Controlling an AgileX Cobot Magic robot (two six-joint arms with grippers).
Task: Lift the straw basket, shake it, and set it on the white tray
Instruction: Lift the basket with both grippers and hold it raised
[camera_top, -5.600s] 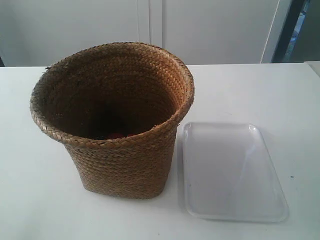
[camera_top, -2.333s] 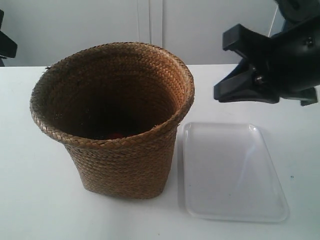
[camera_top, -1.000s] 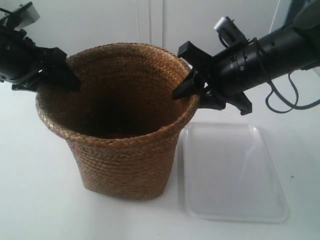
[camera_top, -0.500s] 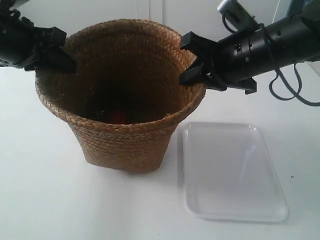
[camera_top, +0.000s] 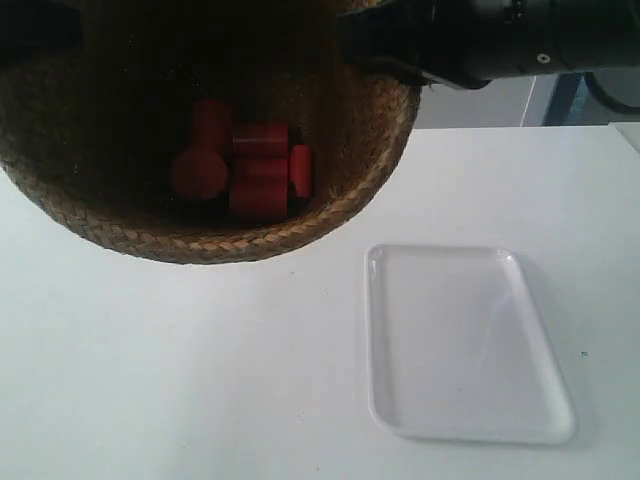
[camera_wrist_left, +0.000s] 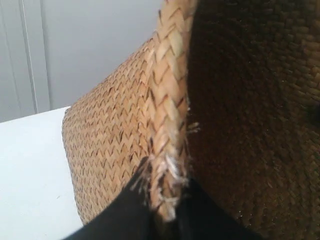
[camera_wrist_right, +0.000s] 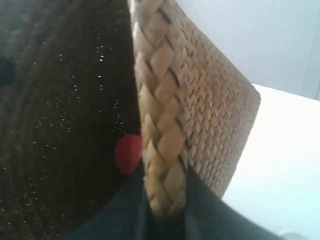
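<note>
The straw basket hangs high above the table, close to the exterior camera, filling that view's top left. Several red cylinders lie on its bottom. My left gripper is shut on the basket's braided rim, one finger outside the wall and one inside. My right gripper pinches the opposite rim the same way; a red piece shows inside. In the exterior view the arm at the right reaches to the rim. The white tray lies bare on the table at the lower right.
The white tabletop spreads under the raised basket and around the tray. A pale wall stands behind the table.
Both grippers closed on the basket's rim and raised it from the table. It now hangs much higher and nearer the exterior camera, showing the red cylinders inside. The tray has not moved.
</note>
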